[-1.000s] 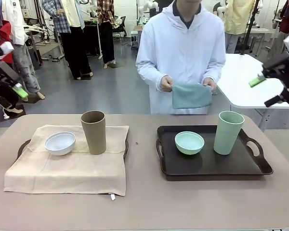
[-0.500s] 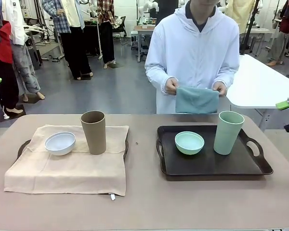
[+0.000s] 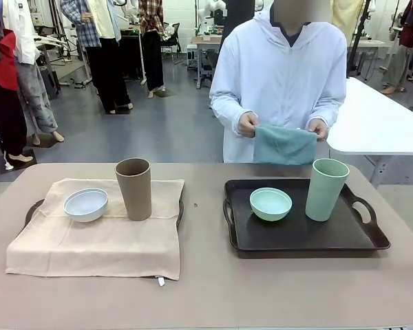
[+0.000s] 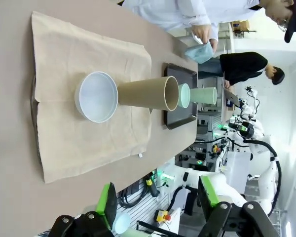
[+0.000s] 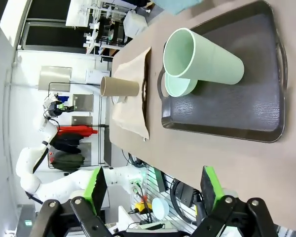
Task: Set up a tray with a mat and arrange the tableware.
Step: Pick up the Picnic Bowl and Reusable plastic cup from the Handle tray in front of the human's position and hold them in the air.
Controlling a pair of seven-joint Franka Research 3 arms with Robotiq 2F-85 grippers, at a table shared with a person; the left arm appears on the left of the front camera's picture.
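Presently: person holds teal mat, upper centre; right-side tray lacks mat under mint bowl, mint cup. Left gripper, right gripper: jaws wide, empty. Next, probably: lift both, lay mat.

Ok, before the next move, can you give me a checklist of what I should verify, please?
1. Left gripper open: ok.
2. Right gripper open: ok.
3. Beige mat under white bowl and brown cup: ok.
4. Mat under mint bowl and mint cup: not ok, they stand on the bare right tray.
5. Teal cloth on the table: not ok, the person's hands hold it at the far side.
6. Both cups upright: ok.
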